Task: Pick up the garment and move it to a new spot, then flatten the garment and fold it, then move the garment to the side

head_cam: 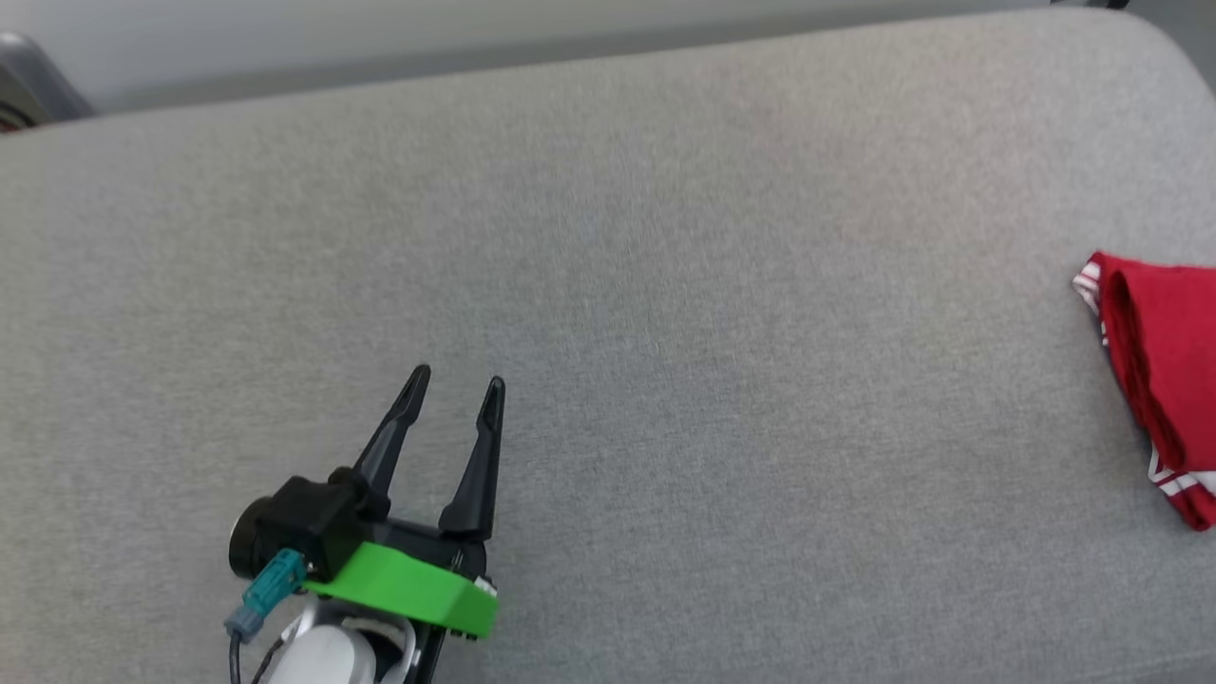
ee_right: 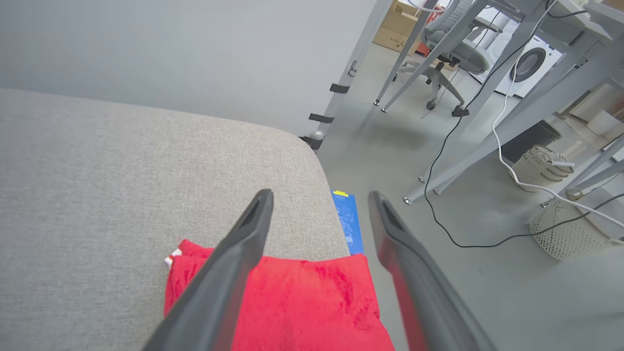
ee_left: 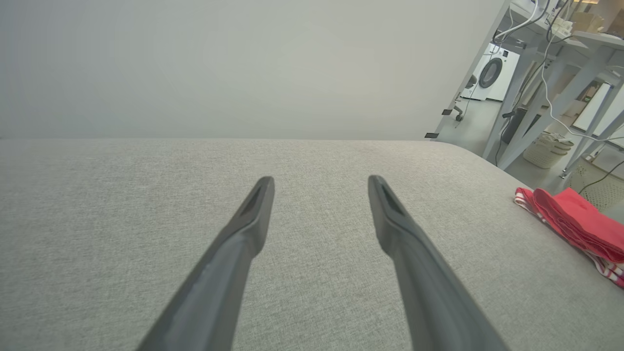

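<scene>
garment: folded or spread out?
Folded. The garment lies as a compact red bundle with stacked layers, striped trim at the edges, near the right edge of the grey cushion.

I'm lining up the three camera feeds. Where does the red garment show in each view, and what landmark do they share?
Head view: the garment lies at the right edge, mid-height, cut off by the frame.
Left wrist view: garment at the lower right edge.
Right wrist view: garment at the bottom centre.
Shared landmark: the grey cushion and its rounded far corner.
</scene>
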{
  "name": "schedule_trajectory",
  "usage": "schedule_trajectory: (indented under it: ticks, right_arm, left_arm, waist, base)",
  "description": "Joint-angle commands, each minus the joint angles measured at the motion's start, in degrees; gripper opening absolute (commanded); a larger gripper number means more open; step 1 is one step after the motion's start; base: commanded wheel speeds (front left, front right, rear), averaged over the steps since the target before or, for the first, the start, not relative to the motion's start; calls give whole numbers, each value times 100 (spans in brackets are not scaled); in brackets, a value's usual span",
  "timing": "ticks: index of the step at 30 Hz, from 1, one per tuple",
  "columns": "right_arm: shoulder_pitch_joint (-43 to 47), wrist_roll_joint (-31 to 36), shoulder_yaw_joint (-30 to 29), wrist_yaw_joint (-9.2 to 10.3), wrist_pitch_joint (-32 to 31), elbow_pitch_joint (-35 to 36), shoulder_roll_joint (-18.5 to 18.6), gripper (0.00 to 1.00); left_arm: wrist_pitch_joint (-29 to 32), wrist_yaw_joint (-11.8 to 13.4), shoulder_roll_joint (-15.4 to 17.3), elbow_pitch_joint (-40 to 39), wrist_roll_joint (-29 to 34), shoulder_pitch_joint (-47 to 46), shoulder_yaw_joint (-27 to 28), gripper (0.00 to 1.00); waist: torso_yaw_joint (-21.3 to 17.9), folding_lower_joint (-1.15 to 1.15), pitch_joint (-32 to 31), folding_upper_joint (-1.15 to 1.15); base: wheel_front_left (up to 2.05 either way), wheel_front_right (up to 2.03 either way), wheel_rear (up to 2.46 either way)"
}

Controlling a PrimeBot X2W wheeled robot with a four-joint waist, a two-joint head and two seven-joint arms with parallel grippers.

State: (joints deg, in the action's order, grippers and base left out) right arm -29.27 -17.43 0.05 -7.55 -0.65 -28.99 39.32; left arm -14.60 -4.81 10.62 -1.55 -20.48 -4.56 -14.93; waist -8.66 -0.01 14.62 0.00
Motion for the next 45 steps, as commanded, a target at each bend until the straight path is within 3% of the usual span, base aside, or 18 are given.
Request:
schedule_trajectory:
  ticks: [1, 6, 11, 15, 18, 26, 34, 45]
  right_arm:
    - [202, -152, -55, 6, 20, 370, -106, 100]
    - [885, -440, -320, 6, -29, 1656, -601, 100]
    - [1660, -397, -592, 6, -42, 2791, -1488, 100]
    - [2220, -333, -669, 6, 80, 3407, -2228, 100]
    - [2592, -201, -507, 6, 330, 3707, -2556, 100]
    - [3252, 231, -178, 6, 966, 3407, -3261, 100]
    - [3317, 418, -193, 6, 1325, 2995, -3521, 100]
    - [3272, 500, -190, 6, 1417, 2787, -3597, 100]
  left_arm:
    - [-27, 7, -29, 71, -26, 109, 43, 100]
    - [-36, 109, -151, 228, -73, 327, 205, 100]
    - [-39, 168, -258, 241, 105, 486, 328, 100]
    - [-39, 188, -355, 259, 257, 618, 444, 100]
    - [-39, 205, -383, 276, 475, 661, 517, 100]
    - [-40, 114, -553, 415, 790, 719, 640, 100]
    - [-40, 0, -655, 591, 1033, 708, 727, 100]
    - [-40, -140, -750, 542, 1062, 751, 869, 100]
  waist:
    - [290, 1, -931, 0]
    - [504, 1, -1273, 0]
    - [734, 1, -1418, 0]
    - [909, 1, -1472, 0]
    - [1037, 1, -1486, 0]
    - [1291, 1, -1541, 0]
    - [1349, 1, -1580, 0]
    - [1308, 1, -1574, 0]
  base:
    - [0, 0, 0]
    - [0, 0, 0]
    - [0, 0, 0]
    - [0, 0, 0]
    - [0, 0, 0]
    - [0, 0, 0]
    - [0, 0, 0]
    - [0, 0, 0]
